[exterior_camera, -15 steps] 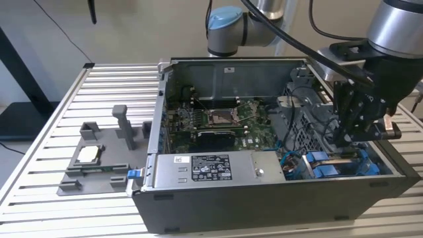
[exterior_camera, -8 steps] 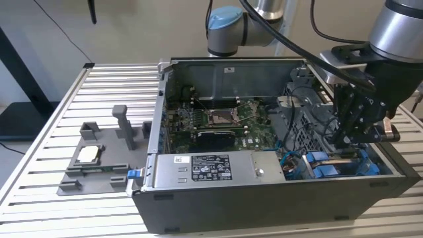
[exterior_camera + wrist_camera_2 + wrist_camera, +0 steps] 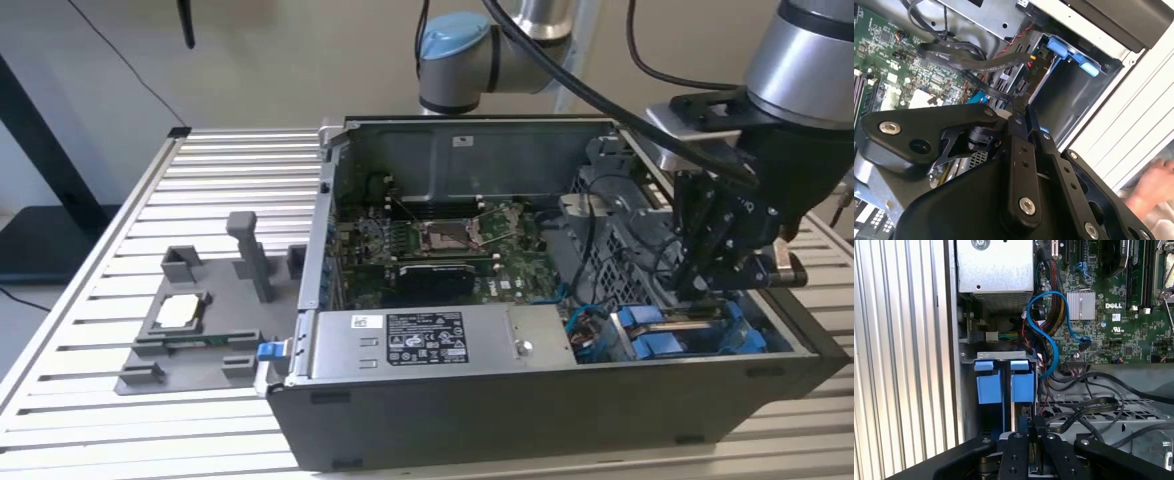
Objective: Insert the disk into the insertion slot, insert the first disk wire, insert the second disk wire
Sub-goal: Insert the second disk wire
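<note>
Gripper [image 3: 703, 285] hangs low inside the computer case [image 3: 561, 400], over the drive cage at the exterior view's right — fingers shut. Blue-framed disk [image 3: 1004, 385] sits seated in the insertion slot [image 3: 996, 357].

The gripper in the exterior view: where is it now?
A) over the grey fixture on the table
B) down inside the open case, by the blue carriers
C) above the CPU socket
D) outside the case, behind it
B: the gripper reaches down into the open case at the exterior view's right, right next to the blue carriers, far from the grey fixture and the CPU socket.
</note>
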`<state>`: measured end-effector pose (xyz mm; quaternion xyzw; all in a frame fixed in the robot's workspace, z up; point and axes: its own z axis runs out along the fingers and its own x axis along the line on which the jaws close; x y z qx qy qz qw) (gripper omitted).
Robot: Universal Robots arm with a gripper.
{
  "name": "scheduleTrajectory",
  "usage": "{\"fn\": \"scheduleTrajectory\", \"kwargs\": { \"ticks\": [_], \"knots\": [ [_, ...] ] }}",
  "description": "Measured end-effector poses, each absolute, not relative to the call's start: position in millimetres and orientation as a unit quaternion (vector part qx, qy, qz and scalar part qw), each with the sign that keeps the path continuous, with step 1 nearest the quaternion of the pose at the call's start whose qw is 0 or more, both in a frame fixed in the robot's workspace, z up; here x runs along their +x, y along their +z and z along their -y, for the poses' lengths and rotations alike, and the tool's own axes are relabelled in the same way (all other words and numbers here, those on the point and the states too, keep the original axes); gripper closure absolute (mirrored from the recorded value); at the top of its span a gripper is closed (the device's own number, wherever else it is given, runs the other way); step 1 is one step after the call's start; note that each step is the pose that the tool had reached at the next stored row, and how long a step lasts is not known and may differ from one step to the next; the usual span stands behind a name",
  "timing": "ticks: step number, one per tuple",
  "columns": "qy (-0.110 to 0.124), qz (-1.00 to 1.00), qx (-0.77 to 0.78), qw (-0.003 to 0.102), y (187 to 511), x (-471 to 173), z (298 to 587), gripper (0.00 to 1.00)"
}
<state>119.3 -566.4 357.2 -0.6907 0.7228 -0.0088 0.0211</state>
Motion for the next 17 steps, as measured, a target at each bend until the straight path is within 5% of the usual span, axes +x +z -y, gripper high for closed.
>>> {"fn": "scheduleTrajectory", "kwargs": {
  "ticks": [17],
  "knots": [
    [0.011,-0.725,-0.689,0.021,346.7,128.9,567.1,0.84]
  ]
}}
